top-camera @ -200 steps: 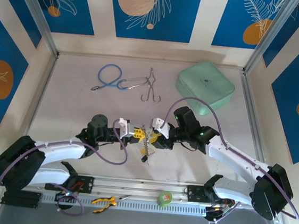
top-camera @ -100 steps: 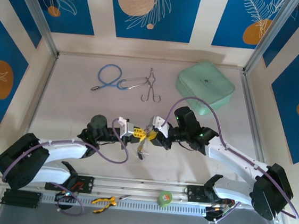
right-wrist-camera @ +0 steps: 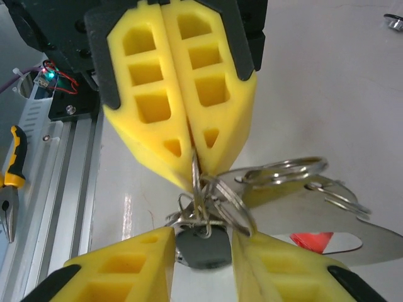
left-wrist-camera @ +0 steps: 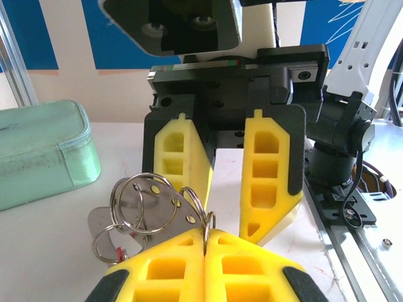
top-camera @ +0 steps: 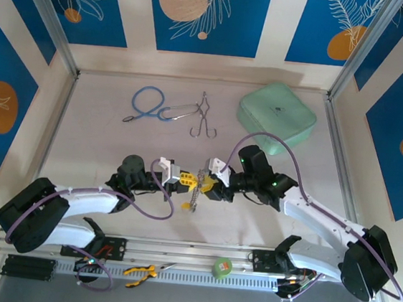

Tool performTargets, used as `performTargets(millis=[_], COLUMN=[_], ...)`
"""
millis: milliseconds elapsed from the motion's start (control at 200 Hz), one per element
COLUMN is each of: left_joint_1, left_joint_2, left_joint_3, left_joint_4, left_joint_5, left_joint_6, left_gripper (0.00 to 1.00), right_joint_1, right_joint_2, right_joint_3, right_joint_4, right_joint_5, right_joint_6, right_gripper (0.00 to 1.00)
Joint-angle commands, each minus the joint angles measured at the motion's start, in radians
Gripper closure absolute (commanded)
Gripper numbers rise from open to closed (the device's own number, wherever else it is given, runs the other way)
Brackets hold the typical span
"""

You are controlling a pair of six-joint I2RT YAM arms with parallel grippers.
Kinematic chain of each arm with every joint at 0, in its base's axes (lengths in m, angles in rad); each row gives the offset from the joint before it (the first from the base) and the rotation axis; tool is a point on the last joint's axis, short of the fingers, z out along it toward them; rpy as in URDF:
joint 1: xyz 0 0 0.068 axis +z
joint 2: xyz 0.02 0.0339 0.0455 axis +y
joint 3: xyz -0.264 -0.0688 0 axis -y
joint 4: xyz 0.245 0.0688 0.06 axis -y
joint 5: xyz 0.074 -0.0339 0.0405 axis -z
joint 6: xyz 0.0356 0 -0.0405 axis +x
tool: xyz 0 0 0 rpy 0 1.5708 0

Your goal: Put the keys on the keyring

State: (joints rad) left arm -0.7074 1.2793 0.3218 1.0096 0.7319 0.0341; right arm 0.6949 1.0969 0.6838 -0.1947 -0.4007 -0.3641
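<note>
The bunch of silver wire keyring loops (right-wrist-camera: 277, 173) is pinched at its edge between the tightly closed yellow foam fingers of the left pincer (right-wrist-camera: 194, 171), over the pale surface (right-wrist-camera: 327, 82). A small key with a round black plastic head (right-wrist-camera: 203, 248) sits just beyond that pincer's tips, with a red tag (right-wrist-camera: 315, 239) beside it. The right pincer (left-wrist-camera: 228, 223) faces the left one tip to tip. Its jaws are partly apart on either side of the loops, and no grip on anything can be made out.

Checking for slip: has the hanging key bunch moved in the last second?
Yes: the key bunch swung a little, but it still hangs from the left pincer.
</note>
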Motion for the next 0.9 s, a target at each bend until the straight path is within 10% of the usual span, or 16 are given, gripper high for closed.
performTargets(millis=[0, 620, 895], left_joint_1=[-0.005, -0.004, -0.005], left_joint_2=[-0.015, -0.016, -0.036], left_joint_3=[0.002, 0.007, 0.001], left_joint_4=[0.058, 0.090, 0.062], left_joint_5=[0.015, 0.026, -0.012], left_joint_6=[0.000, -0.027, -0.004], left_gripper=[1.00, 1.00, 1.00], right_joint_1=[-0.003, 0.040, 0.045], right_joint_2=[-0.041, 0.022, -0.028], right_joint_3=[-0.032, -0.028, -0.059], right_joint_4=[-0.017, 0.106, 0.083], right_joint_5=[-0.030, -0.021, 0.072], right_joint_6=[0.004, 0.045, 0.045], right_gripper=[0.69, 0.81, 0.71])
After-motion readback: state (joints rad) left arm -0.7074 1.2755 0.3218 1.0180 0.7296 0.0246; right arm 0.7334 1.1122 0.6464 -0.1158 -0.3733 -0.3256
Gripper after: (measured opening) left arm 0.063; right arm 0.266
